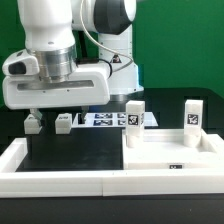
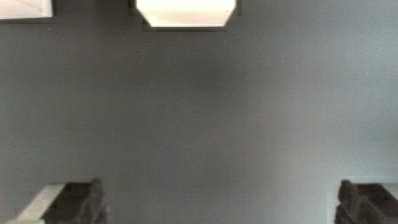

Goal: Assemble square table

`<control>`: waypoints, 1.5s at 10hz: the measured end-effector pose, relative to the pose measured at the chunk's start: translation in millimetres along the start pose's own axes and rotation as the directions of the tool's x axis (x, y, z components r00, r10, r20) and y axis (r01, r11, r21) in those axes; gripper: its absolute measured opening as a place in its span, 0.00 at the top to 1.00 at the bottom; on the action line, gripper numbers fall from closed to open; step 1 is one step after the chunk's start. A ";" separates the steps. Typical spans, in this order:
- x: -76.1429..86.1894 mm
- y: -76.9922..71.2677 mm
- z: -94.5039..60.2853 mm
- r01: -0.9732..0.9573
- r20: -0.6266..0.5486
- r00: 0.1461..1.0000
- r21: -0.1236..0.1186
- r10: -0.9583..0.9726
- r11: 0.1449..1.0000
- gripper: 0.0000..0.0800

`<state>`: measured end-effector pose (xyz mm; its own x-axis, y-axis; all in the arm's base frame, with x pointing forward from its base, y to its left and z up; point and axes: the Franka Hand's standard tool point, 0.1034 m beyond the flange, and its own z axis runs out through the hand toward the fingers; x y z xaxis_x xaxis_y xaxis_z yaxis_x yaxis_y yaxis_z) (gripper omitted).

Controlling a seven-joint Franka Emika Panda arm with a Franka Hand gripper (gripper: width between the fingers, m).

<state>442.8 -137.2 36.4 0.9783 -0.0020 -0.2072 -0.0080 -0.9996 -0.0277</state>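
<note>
The white square slab (image 1: 165, 150) lies at the exterior view's right, with a tag on its front edge. Two white tagged legs stand upright on it, one at its left corner (image 1: 134, 115) and one at its right (image 1: 192, 117). Two more small legs (image 1: 33, 122) (image 1: 65, 121) lie on the black table behind my gripper (image 1: 60, 110). The gripper hangs above the black table, left of the slab, open and empty. In the wrist view the gripper (image 2: 210, 202) shows dark fingertips (image 2: 68, 203) wide apart over bare grey surface, with a white leg (image 2: 187, 12) ahead.
The marker board (image 1: 105, 120) lies flat at the back middle. A long low white border wall (image 1: 60, 172) runs along the front and left side. The arm's base stands behind the marker board.
</note>
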 end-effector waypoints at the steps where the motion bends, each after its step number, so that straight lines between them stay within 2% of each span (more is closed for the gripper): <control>1: 0.2 0.0 -0.1 0.000 0.000 1.000 0.000 0.000 1.000 0.19; 4: 0.0 0.0 0.3 0.003 -0.001 1.000 -0.001 -0.003 1.000 0.19; 5: -3.4 0.0 5.0 0.017 -0.010 1.000 -0.013 -0.017 1.000 0.19; 6: -15.8 -0.4 15.2 0.015 -0.024 1.000 -0.028 -0.016 1.000 0.19; 7: -28.6 0.0 23.3 0.012 -0.010 1.000 -0.022 -0.012 1.000 0.19; 9: -40.4 -1.3 30.1 0.009 -0.001 1.000 -0.021 -0.009 1.000 0.19; 11: -40.3 -0.9 30.7 0.009 0.001 1.000 -0.021 -0.009 1.000 0.19; 12: -41.8 -3.3 31.7 0.009 0.025 1.000 -0.010 -0.009 1.000 0.19; 14: -44.1 -2.3 33.3 0.020 0.041 0.999 -0.007 -0.019 1.000 0.19; 15: -53.1 0.7 38.5 0.041 0.124 0.991 0.012 -0.042 0.999 0.19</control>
<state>382.9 -136.7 9.7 0.9446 0.0435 -0.3254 0.0295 -0.9984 -0.0476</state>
